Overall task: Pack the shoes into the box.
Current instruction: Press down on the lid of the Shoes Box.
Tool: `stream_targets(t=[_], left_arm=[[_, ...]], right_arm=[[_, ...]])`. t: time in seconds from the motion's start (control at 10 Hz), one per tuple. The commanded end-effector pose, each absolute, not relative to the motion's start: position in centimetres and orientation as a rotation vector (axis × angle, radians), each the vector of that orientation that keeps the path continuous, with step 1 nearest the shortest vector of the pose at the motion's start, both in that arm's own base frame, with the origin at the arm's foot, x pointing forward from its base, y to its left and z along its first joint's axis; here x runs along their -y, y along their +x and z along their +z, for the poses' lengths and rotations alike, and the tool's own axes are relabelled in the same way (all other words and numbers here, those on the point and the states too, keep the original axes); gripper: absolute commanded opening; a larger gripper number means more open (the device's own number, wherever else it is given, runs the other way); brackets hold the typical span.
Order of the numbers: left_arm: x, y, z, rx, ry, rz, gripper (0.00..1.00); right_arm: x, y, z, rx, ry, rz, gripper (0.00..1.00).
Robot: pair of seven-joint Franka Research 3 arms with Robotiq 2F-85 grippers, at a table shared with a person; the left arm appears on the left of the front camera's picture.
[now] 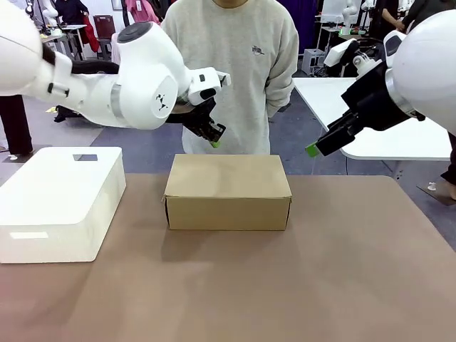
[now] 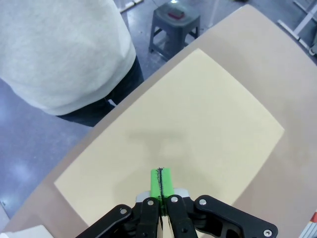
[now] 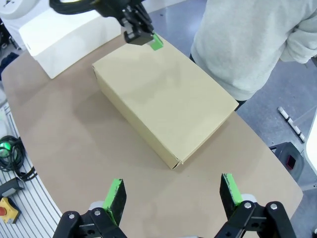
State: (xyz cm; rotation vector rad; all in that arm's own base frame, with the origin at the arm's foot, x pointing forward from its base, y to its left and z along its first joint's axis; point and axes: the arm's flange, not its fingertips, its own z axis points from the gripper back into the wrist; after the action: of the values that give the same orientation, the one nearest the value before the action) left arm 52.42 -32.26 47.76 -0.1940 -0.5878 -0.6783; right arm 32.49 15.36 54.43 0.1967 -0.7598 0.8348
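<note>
Box: brown cardboard, lid shut flat, standing on the table toward its far edge, long side facing the robot. No shoes in sight.

Left gripper: above the middle of the box, clear of the lid; green pads pressed together, holding nothing. In the left wrist view it hangs over the lid's middle.

Right gripper: off the box's right end, raised, apart from it; jaws spread wide in the right wrist view, empty.

White box: left of the box, a gap of bare table between them.

Person: standing just behind the box's far edge.

Open table: broad strip in front of the box and to its right.
</note>
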Motion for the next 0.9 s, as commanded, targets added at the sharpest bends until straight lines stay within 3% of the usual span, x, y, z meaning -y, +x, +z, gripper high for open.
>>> stream_targets(t=[0.0,0.4,0.8], left_arm=[[34.0,55.2,47.2,0.549,-0.157,-0.672,0.0],[35.7,58.3,44.4,0.502,-0.214,-0.657,0.0],[36.6,58.6,41.2,0.43,-0.19,-0.646,0.0]], right_arm=[[-15.4,32.6,54.3,0.758,0.198,0.841,1.0],[-15.4,32.6,54.3,0.758,0.198,0.841,1.0],[-15.4,32.6,54.3,0.758,0.198,0.841,1.0]])
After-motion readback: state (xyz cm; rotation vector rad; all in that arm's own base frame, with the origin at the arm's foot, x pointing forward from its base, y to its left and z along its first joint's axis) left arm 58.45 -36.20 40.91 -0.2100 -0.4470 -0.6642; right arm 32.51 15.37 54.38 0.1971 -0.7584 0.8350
